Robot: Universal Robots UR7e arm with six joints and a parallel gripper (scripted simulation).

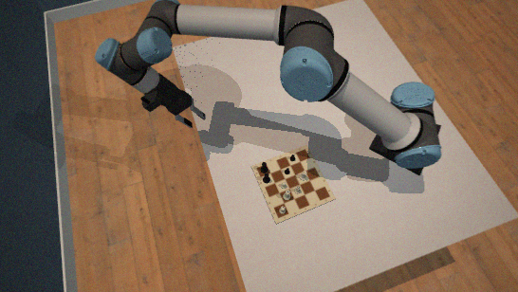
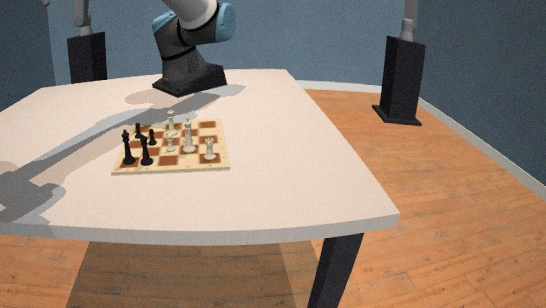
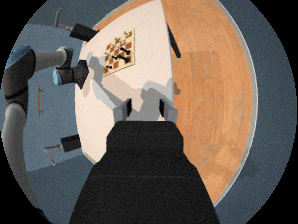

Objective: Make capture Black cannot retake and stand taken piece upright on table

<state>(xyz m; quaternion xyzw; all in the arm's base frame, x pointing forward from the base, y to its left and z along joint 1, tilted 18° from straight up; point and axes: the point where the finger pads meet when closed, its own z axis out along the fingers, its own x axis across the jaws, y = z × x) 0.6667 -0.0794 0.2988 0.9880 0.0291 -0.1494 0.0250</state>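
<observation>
A small chessboard [image 1: 323,192] [image 2: 170,168] [image 3: 120,51] lies on the white table [image 1: 379,223] [image 2: 280,175]. Black pieces stand on its left side in the exterior view: two tall ones [image 2: 127,148] [image 2: 145,150] and two pawns [image 2: 138,131] [image 2: 152,137]. White pieces stand in the middle and to the right, among them a tall piece [image 2: 188,136], another tall piece [image 2: 170,122] and a rook [image 2: 210,149]. All pieces are upright. My gripper [image 1: 191,117] [image 3: 145,104] is open and empty. It hangs high in the air, far from the board, near the table's edge opposite the arm's base.
The arm's base [image 1: 413,142] [image 2: 190,80] is bolted to the table behind the board. Two black pedestals [image 2: 402,80] [image 2: 86,57] stand on the wooden floor beyond the table. A low grey wall [image 1: 57,118] borders the floor.
</observation>
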